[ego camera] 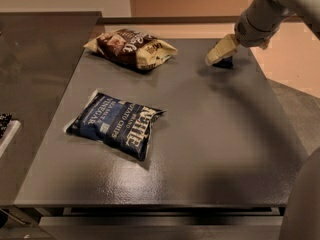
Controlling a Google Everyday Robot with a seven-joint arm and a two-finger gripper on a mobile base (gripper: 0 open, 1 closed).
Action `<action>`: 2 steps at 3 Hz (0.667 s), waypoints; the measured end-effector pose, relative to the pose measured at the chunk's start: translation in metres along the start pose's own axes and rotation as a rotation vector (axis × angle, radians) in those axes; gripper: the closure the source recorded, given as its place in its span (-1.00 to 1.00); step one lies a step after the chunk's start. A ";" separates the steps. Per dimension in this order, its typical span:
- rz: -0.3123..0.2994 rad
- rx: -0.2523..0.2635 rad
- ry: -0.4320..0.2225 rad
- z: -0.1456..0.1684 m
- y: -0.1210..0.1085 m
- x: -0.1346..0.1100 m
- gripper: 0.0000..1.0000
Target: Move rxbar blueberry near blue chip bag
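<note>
Dark grey table [210, 149], viewed from its near edge. At the far right corner, the rxbar blueberry [227, 63]: a small, flat, dark wrapper on the surface, partly hidden. Directly over it, touching or just above, the gripper [219, 53], cream-coloured and angled down to the left, at the end of a pale arm [260, 14] reaching in from the upper right. Impossible to tell whether clenched on the bar or released. Probably positioned there for the pick-up, the bar being the thing to carry.

Left of centre and nearer the viewer, the blue chip bag [116, 124], flat, white lettering facing up, well apart from the bar. Serves as the destination, so likely best left where it lies.

At the far left, a brown and cream chip bag [132, 48], also flat, no part of the job. Bare tabletop between bar and blue bag, which suggests an unblocked diagonal route.
</note>
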State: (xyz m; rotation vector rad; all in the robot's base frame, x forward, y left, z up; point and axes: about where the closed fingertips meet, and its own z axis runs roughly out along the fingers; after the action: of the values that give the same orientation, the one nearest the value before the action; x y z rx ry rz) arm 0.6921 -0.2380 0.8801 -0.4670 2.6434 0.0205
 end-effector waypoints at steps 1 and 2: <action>0.034 0.030 -0.034 0.010 -0.001 -0.002 -1.00; 0.059 0.056 -0.059 0.023 -0.001 -0.006 -1.00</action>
State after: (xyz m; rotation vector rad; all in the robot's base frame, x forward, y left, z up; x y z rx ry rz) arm 0.7074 -0.2351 0.8626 -0.3638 2.5920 -0.0208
